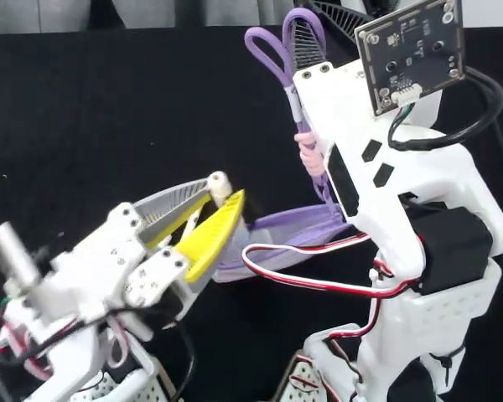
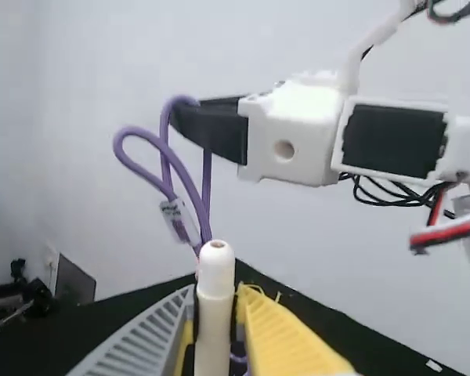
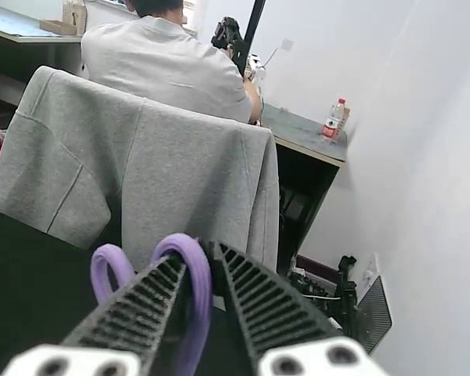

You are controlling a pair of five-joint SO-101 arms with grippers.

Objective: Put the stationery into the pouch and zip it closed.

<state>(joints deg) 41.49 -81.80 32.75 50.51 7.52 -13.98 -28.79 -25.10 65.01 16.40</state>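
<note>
Packing is just beginning: right end effector [image 1: 304, 29] is clamping the pouch's purple strap [image 1: 256, 42], left end effector [image 1: 225, 189] a white marker [image 2: 215, 298], outside the pouch [image 1: 293, 228].

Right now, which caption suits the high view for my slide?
Left jaws grip a white pen, right jaws hold a purple pouch's strap; the pouch lies between the arms on the table.

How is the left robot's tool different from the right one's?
The left tool is grey on one side and yellow on the other; the right tool is black. The left tool grips a white pen; the right tool grips the purple pouch by its strap loop. Both are ribbed inside, and both are shut on something.
</note>
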